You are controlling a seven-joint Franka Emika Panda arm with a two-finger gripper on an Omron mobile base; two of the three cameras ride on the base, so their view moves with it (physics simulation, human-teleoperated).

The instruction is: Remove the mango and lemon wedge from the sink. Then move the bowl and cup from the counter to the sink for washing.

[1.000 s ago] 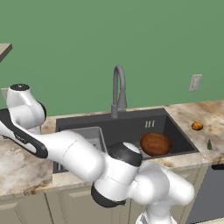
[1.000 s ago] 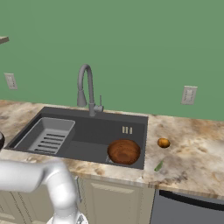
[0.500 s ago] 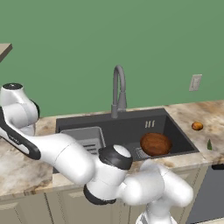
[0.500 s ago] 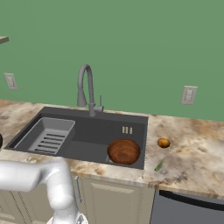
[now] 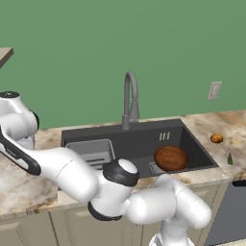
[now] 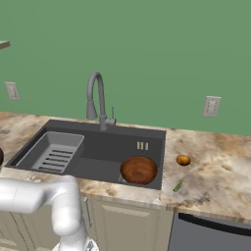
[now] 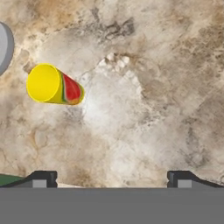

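Note:
The yellow cup [image 7: 53, 85], with a red and green patch on its side, sits on the marbled counter [image 7: 144, 109], up and left of my gripper [image 7: 111, 180]. The gripper is open with nothing between its fingertips [image 7: 43, 179]. It hovers above bare counter, apart from the cup. The reddish-brown bowl [image 5: 170, 157] [image 6: 138, 169] lies in the right part of the dark sink [image 5: 144, 139] [image 6: 108, 147]. The orange mango [image 5: 216, 138] [image 6: 183, 160] and the green lemon wedge [image 5: 229, 158] [image 6: 177, 185] rest on the counter right of the sink.
A grey gooseneck faucet [image 5: 129, 96] [image 6: 95, 95] stands behind the sink, and a slotted tray insert [image 5: 93, 150] [image 6: 51, 152] fills its left part. A grey round object [image 7: 3, 46] shows left of the cup. My arm stretches leftward along the counter's front.
My arm has swung further left and its elbow has dropped lower in front of the sink. The bowl, mango and lemon wedge have stayed where they were.

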